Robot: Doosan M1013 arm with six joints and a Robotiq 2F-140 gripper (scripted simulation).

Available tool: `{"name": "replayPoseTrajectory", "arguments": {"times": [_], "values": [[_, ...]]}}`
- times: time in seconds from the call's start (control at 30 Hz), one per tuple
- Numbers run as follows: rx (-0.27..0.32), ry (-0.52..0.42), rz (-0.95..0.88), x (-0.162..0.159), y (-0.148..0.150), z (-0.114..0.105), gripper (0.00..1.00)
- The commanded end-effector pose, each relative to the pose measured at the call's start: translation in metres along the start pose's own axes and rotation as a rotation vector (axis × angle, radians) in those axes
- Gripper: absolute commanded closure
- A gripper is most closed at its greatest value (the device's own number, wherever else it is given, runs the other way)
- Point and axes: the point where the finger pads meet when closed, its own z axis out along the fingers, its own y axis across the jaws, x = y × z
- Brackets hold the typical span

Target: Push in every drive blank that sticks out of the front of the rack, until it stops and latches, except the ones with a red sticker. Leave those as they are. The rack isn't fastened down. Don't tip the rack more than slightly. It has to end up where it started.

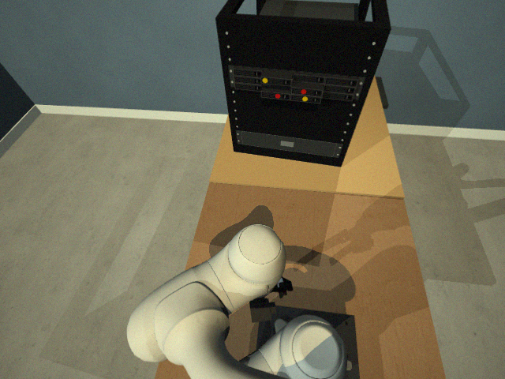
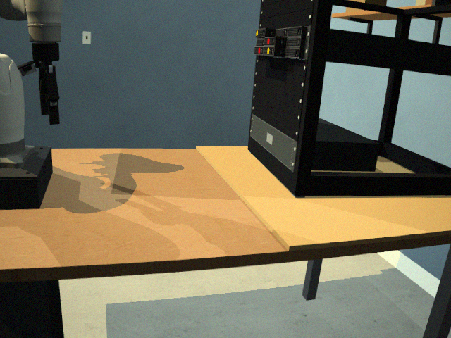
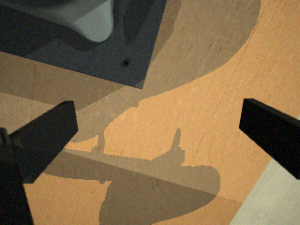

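Exterior: gripper (image 2: 51,105) open, empty

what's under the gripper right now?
The open gripper hangs above bare wooden table, with the arm's shadow across it and a corner of the dark base plate nearby. Nothing is between its fingers.

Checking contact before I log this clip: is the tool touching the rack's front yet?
No. In the exterior view the tool hangs open beside the arm's base, far across the table from the rack.
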Motion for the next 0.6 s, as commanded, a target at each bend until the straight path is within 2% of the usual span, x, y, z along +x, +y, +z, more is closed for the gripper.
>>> {"name": "replayPoseTrajectory", "arguments": {"times": [0.0, 0.57], "values": [[-0.001, 0.000, 0.000, -0.0003, 0.0003, -0.0003, 0.00], [-0.011, -0.012, 0.013, -0.0056, 0.0039, 0.0002, 0.00]]}}
